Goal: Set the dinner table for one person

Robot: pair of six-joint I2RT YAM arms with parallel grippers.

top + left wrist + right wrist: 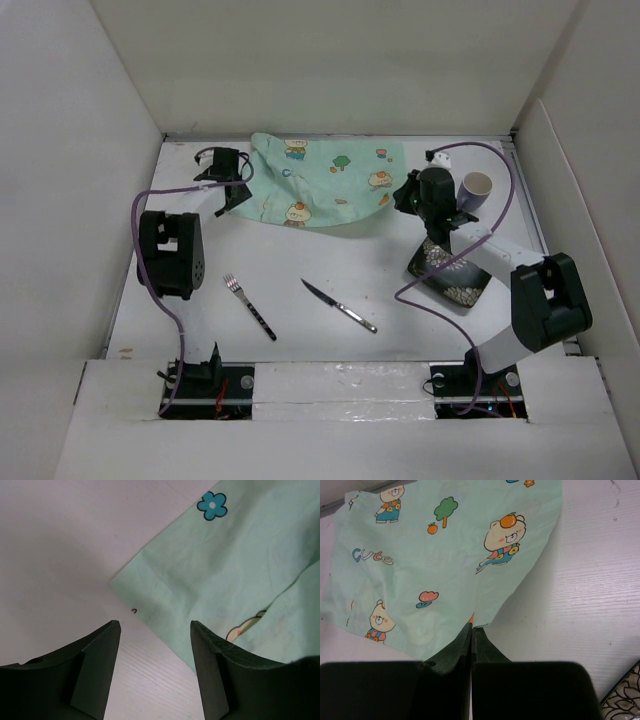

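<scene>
White matte dinner table (330,262) fills the walled workspace, a slim metal fork (250,307) and metal knife (340,306) lying near the arm bases, a dark patterned plate (466,291) partly under the right arm. Farther back lies a rumpled mint-green cartoon-printed cloth placemat (320,185). The left gripper (155,625) stands partly open over its left corner, the right gripper (471,626) is pinched shut on its right edge, and a pale cup (477,188) stands far right.

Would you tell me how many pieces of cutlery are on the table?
2: a fork left of centre, and a knife to its right, mid-table. The crumpled placemat might hide more.
</scene>
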